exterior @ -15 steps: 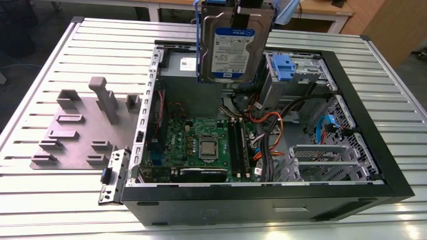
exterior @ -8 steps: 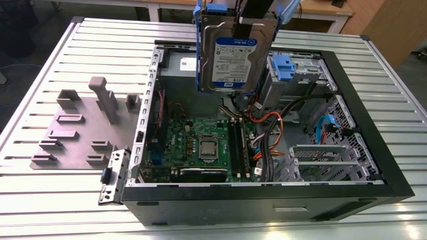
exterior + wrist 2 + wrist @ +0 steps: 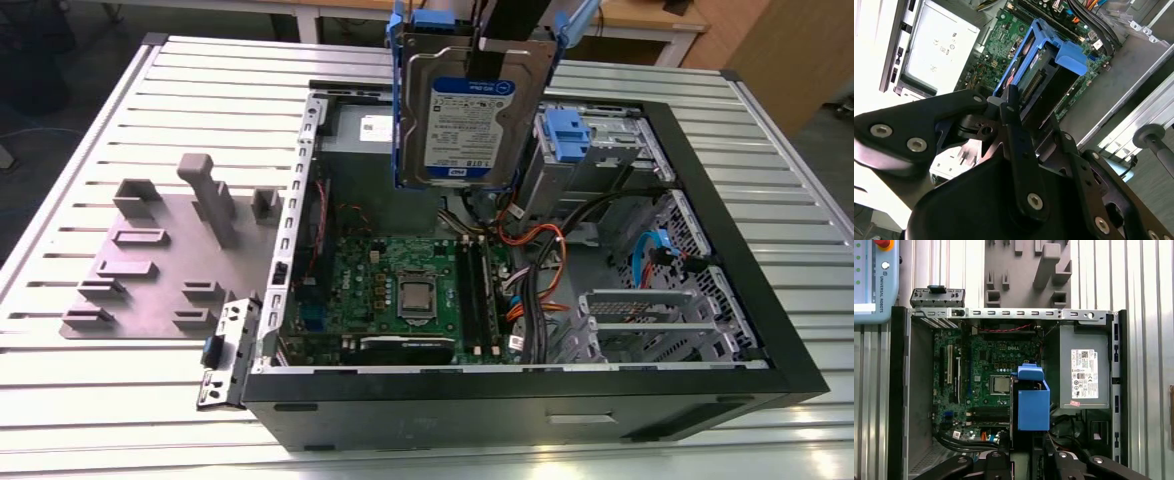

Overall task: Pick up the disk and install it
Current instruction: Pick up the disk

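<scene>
Gripper (image 3: 1031, 110) clenched on disk (image 3: 467, 120), held upright, long axis vertical, above open case (image 3: 467, 420).

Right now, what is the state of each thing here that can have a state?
disk, held upright in the air above the open case, not yet installed.
gripper, shut on the disk.
computer case, lying on its side, side panel off, inside exposed.
power supply, mounted inside the case.
processor, seated on the board, bare, no cooler on it.
</scene>
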Tool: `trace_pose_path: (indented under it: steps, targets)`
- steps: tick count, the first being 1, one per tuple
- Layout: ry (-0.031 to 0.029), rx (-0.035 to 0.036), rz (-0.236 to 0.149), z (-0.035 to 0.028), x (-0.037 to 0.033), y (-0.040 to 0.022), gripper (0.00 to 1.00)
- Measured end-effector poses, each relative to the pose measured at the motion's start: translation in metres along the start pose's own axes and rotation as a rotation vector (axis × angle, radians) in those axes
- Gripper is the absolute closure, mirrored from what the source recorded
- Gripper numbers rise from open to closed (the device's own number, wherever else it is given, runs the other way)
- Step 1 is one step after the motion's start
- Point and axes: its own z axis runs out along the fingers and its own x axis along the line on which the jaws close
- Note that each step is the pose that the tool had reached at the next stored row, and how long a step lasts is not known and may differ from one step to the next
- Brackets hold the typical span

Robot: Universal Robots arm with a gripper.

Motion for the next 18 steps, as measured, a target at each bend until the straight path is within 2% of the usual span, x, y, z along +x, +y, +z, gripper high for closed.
trace_pose_path:
  steps: [7, 18]
  targets:
    - [0.0001, 0.0000, 0.000, -0.0001, 0.0009, 0.0000, 0.65]
    - [0.0000, 0.0001, 0.000, -0.0003, 0.0126, -0.0003, 0.65]
